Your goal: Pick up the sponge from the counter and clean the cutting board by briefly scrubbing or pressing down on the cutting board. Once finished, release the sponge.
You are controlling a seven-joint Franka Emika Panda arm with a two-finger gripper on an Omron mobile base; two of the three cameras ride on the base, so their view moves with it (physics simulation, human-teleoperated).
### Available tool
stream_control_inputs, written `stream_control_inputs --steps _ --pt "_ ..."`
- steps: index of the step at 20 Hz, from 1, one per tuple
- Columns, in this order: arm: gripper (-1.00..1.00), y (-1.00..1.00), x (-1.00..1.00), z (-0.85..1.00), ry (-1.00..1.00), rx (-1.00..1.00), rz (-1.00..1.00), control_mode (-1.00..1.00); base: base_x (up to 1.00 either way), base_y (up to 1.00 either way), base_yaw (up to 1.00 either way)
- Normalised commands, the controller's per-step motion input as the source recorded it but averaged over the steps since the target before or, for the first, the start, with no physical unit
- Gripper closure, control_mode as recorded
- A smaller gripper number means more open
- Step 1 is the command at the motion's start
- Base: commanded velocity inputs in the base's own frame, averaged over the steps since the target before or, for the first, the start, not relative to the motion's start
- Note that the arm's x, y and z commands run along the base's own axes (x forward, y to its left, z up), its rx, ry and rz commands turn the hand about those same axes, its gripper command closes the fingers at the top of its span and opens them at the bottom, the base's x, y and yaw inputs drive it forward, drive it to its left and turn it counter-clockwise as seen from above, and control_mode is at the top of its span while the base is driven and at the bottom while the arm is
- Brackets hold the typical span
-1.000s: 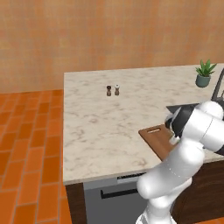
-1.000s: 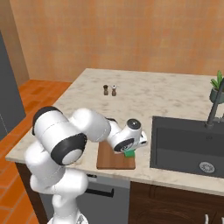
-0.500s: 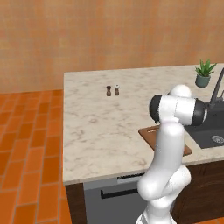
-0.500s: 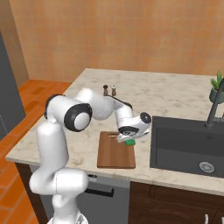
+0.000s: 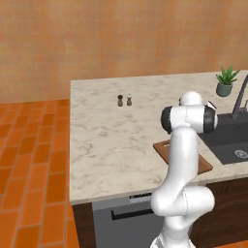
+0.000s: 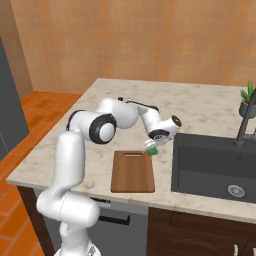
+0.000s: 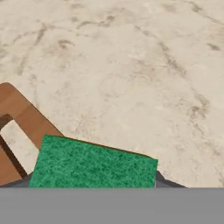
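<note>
The green sponge (image 6: 151,149) hangs at the far right corner of the brown cutting board (image 6: 132,172), close to the sink's edge. My gripper (image 6: 153,144) is shut on it, reaching down from the white hand above. In the hand view the sponge (image 7: 94,165) sits low in the picture and covers the fingertips. Beside it shows the board's rounded corner (image 7: 24,116) with its slot handle. The marbled counter (image 7: 131,65) spreads beyond. In the left base view my own arm hides the hand, and the board (image 5: 162,147) peeks out on both sides of it.
A dark sink (image 6: 215,165) with a faucet (image 6: 243,125) lies right of the board. A potted plant (image 5: 226,82) stands at the back right. Two small shakers (image 5: 124,100) stand mid-counter. Orange tiled floor (image 5: 29,160) lies to the left.
The gripper has carried the sponge from the board's near right side to its far right corner. The arm has straightened up and swung back with it.
</note>
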Motion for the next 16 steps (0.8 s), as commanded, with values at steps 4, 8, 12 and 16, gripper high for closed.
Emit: stream_control_inputs --steps 4,8,12,16 --pt "1.00 1.00 -0.16 0.08 0.00 -0.43 0.14 -1.00 0.00 0.00 0.00" --pt "1.00 1.00 -0.43 -0.07 -0.08 -0.31 0.03 -1.00 0.00 0.00 0.00" --pt "1.00 1.00 -0.54 -0.10 -0.07 -0.10 0.03 -1.00 0.00 0.00 0.00" --pt "1.00 1.00 -0.41 0.16 -0.01 -0.32 0.19 -1.00 0.00 0.00 0.00"
